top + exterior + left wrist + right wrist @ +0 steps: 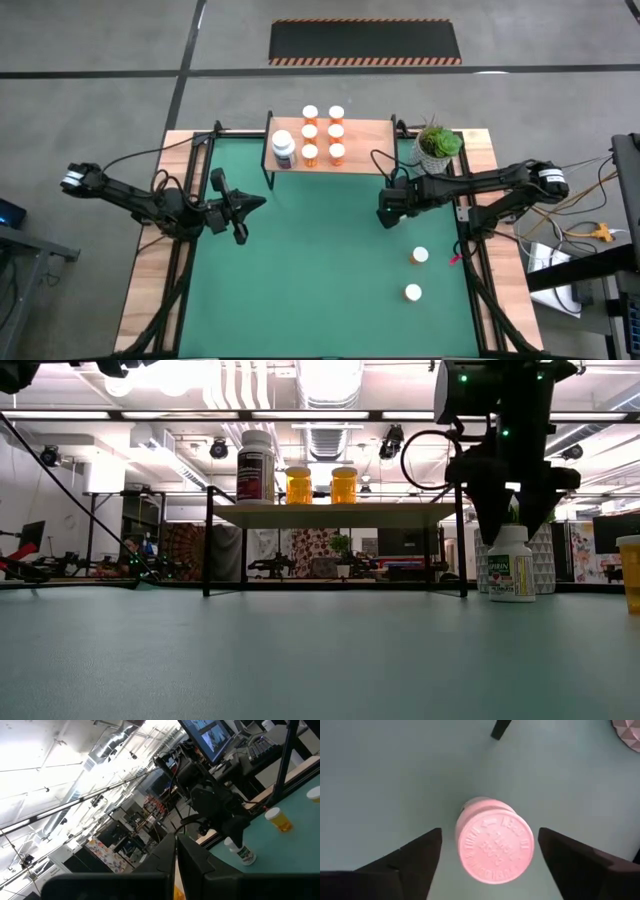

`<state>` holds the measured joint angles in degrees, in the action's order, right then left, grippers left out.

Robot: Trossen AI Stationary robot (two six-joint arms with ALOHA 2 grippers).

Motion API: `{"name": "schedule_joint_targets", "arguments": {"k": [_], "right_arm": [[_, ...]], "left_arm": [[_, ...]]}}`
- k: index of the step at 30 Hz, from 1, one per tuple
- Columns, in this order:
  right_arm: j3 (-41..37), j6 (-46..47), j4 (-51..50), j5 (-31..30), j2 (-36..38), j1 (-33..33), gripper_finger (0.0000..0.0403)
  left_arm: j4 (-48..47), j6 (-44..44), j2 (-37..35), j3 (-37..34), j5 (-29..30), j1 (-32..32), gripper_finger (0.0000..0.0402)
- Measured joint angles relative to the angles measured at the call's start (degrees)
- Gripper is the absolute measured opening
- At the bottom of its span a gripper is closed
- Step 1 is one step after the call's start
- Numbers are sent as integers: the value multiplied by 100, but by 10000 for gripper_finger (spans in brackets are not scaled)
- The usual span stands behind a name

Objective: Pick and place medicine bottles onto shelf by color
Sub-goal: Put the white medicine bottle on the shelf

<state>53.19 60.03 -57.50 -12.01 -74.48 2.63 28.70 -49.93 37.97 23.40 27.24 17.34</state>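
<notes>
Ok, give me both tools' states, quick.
Left tool: closed, holding nothing visible.
Right tool: open, fingers either side of a white bottle standing on the mat, not gripping it.

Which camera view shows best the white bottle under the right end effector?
The low view: the white bottle stands upright there, label visible. The right wrist view shows only its cap; the left wrist view shows it small; the high view hides it.

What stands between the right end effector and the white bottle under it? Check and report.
Nothing visible. The right end effector hangs open directly over the upright white bottle, one of its fingers on each side of it, with only bare green mat in the gaps. The left end effector waits far off to the left.
</notes>
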Motion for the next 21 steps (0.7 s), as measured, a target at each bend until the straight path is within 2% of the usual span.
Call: {"name": "schedule_joint_targets", "arguments": {"k": [4, 10, 15, 21], "right_arm": [[0, 1, -8, 29, 6, 0, 282], [4, -169, -6, 42, 11, 0, 192], [107, -511, -33, 265, 11, 1, 189], [617, -1751, 243, 1213, 11, -179, 194]], "left_arm": [[-1, 0, 5, 0, 0, -2, 0], [-2, -2, 5, 0, 0, 0, 0], [-3, 0, 5, 0, 0, -2, 0], [28, -2, 19, 0, 2, -1, 0]]}}
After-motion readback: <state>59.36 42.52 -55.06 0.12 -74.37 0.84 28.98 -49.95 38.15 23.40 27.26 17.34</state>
